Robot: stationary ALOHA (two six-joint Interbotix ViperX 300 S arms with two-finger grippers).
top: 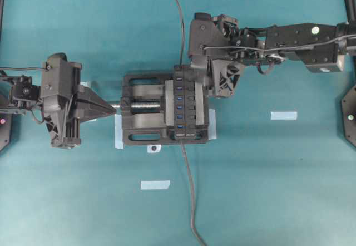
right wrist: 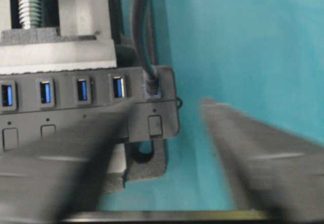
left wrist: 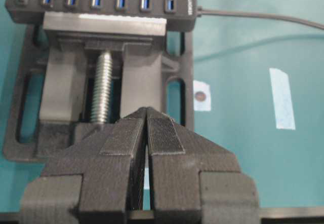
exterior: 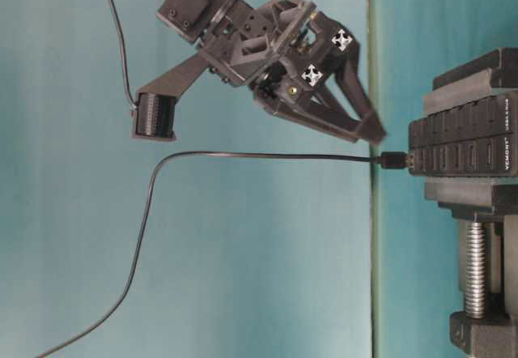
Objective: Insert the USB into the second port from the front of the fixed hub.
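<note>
The right gripper [exterior: 368, 123] hangs with its two fingers spread wide apart and nothing between them, just beside the far end of the fixed hub [top: 185, 104]. In the right wrist view one blurred finger [right wrist: 66, 168] crosses the hub's button row while the other stands off over the teal table [top: 267, 185].

The USB [exterior: 394, 160] sits plugged into the hub's end port, apart from the fingertips, and its thin dark cable [exterior: 243, 155] runs away from the plug and curves off across the table.

The hub is clamped in a black vise [top: 142, 118] with a silver screw [left wrist: 103, 87].

The left gripper [left wrist: 147, 133] has its ribbed pads pressed together on nothing, pointing at the screw from the left, near the vise.
</note>
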